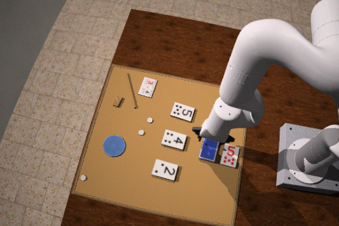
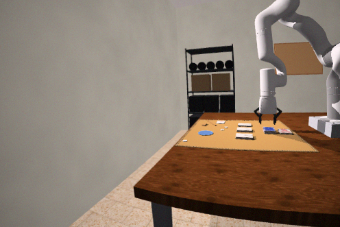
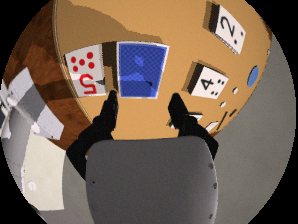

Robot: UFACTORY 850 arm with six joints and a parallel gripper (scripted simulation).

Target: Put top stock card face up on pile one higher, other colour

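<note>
The blue-backed face-down stock (image 1: pixel 208 151) (image 2: pixel 269 130) (image 3: pixel 142 70) lies on the tan card cloth (image 1: pixel 198 194) (image 2: pixel 212 144). The waste (image 1: pixel 229 156) (image 2: pixel 284 132) (image 3: pixel 94 75) beside it shows a red 5. Three piles show a black 5 (image 1: pixel 182 112) (image 2: pixel 244 125), a black 4 (image 1: pixel 174 140) (image 2: pixel 244 129) (image 3: pixel 209 81) and a black 2 (image 1: pixel 165 170) (image 2: pixel 244 136) (image 3: pixel 228 28). My gripper (image 2: pixel 267 123) (image 3: pixel 144 98) is open and empty above the table, near the stock's end on the black 5's side. In the top view the wrist hides part of the stock's end.
A blue disc (image 1: pixel 114 145) (image 2: pixel 205 132) (image 3: pixel 253 76), several small white discs, a thin stick (image 1: pixel 131 93), a small brown block (image 1: pixel 117 102) and a card with a red 3 and black 4 (image 1: pixel 147 87) (image 2: pixel 221 122) lie farther from the robot base (image 1: pixel 284 156).
</note>
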